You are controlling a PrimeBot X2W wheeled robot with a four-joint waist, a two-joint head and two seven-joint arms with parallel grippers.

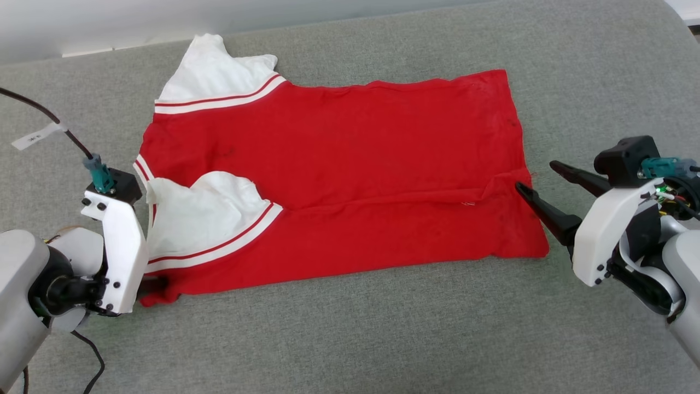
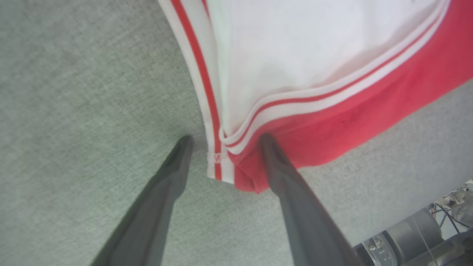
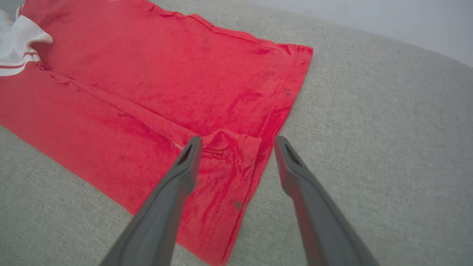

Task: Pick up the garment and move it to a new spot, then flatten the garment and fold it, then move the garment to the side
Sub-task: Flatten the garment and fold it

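Straddling the striped near-left corner of the garment (image 2: 369, 111), the left gripper (image 2: 225, 138) stands released. The garment lies flat across the grey cushion (image 1: 350, 339), its near edge folded over. At its right hem, the right gripper (image 1: 536, 175) is likewise spread, clasping nothing.

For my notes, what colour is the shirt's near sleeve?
Sleeve is white, with red-striped trim; left wrist view.

We can read nothing; the white tag (image 1: 37, 135) on the black cable (image 1: 78, 145) bears marks too small to make out.
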